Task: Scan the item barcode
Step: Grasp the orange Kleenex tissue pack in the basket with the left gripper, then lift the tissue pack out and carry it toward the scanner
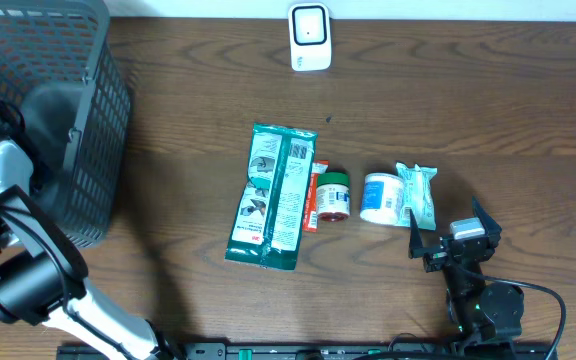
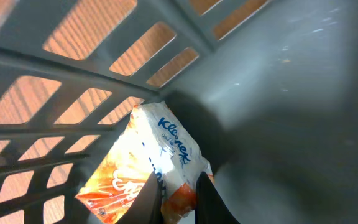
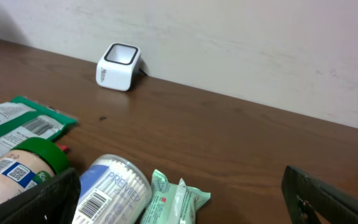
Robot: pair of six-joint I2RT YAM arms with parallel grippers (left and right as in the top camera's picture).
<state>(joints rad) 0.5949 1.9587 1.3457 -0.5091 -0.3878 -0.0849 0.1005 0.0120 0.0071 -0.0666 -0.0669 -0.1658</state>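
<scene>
The tissue pack [image 2: 148,168] lies inside the basket [image 1: 103,90], against its mesh wall, and my left gripper [image 2: 178,196] pinches it. My right gripper [image 1: 448,228] is spread wide just beside the wipes [image 1: 418,195], well apart from the scanner [image 1: 309,37].

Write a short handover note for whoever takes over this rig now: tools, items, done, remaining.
Left tool: shut on the Kleenex pack, inside the basket.
Right tool: open, empty, beside the pouch.
Green packet, jar and tub lie mid-table; scanner at the far edge.
Done: five items out on the table.
Left: likely the Kleenex pack to scan.
</scene>
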